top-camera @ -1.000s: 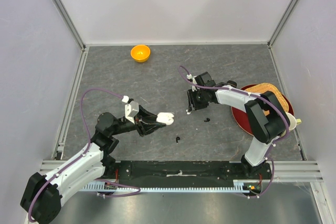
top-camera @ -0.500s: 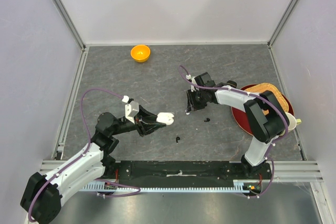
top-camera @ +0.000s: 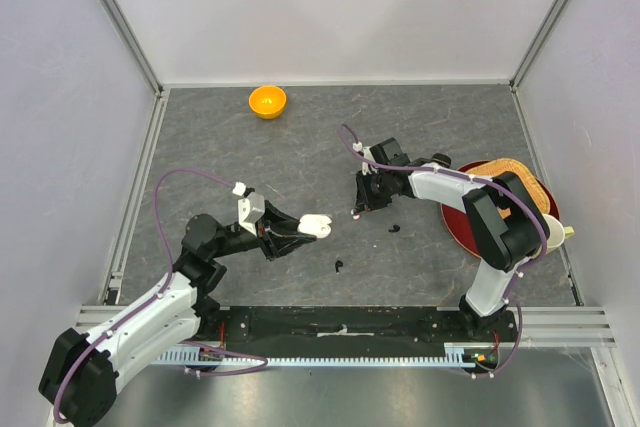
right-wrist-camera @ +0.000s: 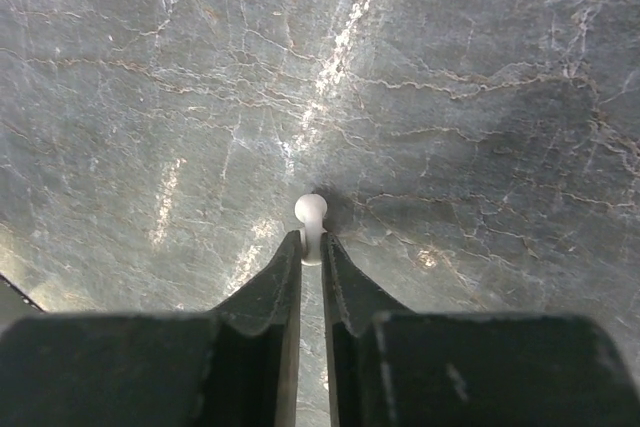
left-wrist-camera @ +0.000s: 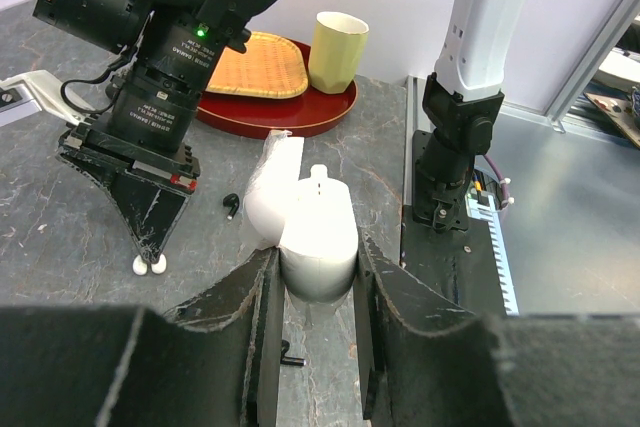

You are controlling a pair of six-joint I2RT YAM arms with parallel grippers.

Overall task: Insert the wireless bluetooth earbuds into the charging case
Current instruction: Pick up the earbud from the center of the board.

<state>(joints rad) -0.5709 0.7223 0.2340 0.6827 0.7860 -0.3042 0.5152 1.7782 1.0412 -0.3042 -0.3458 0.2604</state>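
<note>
**White bud pinched, white case clamped**

My right gripper (right-wrist-camera: 312, 243) is clenched on a smooth white earbud (right-wrist-camera: 311, 211). Its round head pokes past my black fingertips, low over the veined grey tabletop (right-wrist-camera: 450, 97), right of the middle. My left gripper (left-wrist-camera: 314, 292) grasps the glossy, rounded white charging case (left-wrist-camera: 318, 232), lid open, left of centre toward the near edge.

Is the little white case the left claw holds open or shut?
Open, it seems: the case has its lid tilted back behind the part the left claw grips. Its inside is hidden.
</note>
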